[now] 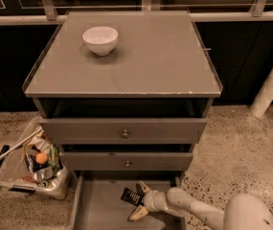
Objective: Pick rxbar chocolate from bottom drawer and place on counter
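Note:
The bottom drawer [100, 210] is pulled out at the foot of the grey cabinet. On its floor near the back lies the rxbar chocolate [130, 196], a small black bar with light lettering. My gripper [140, 200] reaches in from the right, low over the drawer floor. It is open, with one pale finger [143, 187] above the bar and the other [138, 214] below it, so the bar's right end sits between them. The counter [145, 61] is the flat grey top above.
A white bowl [100, 40] stands on the counter's back left. The two upper knobbed drawers [124, 133] are slightly ajar. A clear bin of trash [30, 169] sits on the floor left of the cabinet. A white post [270, 85] leans at the right.

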You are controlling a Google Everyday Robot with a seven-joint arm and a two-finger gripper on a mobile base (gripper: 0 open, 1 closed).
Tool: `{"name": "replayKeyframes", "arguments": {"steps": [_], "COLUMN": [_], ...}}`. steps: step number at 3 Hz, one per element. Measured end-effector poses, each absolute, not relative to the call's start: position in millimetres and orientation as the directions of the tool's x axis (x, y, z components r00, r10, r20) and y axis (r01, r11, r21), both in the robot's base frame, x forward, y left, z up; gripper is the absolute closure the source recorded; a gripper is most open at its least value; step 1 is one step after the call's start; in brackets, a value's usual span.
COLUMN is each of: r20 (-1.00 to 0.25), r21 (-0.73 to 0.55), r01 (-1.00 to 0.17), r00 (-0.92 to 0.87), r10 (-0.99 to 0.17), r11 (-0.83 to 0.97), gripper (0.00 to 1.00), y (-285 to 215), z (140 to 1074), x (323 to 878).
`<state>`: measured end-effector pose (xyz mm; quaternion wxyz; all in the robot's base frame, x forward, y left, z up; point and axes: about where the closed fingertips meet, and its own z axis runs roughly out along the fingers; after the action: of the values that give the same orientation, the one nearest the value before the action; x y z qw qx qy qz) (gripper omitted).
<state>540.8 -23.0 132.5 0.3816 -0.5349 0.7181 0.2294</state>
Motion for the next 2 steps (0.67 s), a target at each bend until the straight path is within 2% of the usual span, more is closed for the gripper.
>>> {"name": "replayKeyframes", "arguments": {"steps": [2], "r20": [-0.788], "r21": [-0.051], "r01": [-0.942], "r00": [-0.166], "r10": [-0.592], "r11": [0.332], "gripper": [0.00], "y": [-27.4], "z": [113.9], "x": [543.3]}}
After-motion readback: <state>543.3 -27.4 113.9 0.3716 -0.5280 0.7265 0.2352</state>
